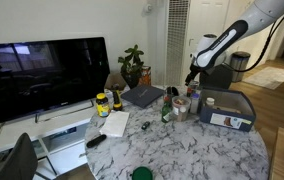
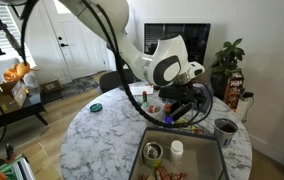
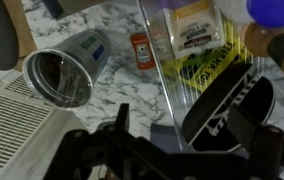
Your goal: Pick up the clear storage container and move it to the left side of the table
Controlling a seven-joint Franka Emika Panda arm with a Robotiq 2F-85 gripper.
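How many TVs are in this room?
1. The TV sits on the low white stand, next to the plant. More could be hidden out of view.

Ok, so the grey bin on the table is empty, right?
Not empty. The grey bin does sit on the table, but an exterior view looking down into it shows things inside, among them a round jar and a white-capped bottle.
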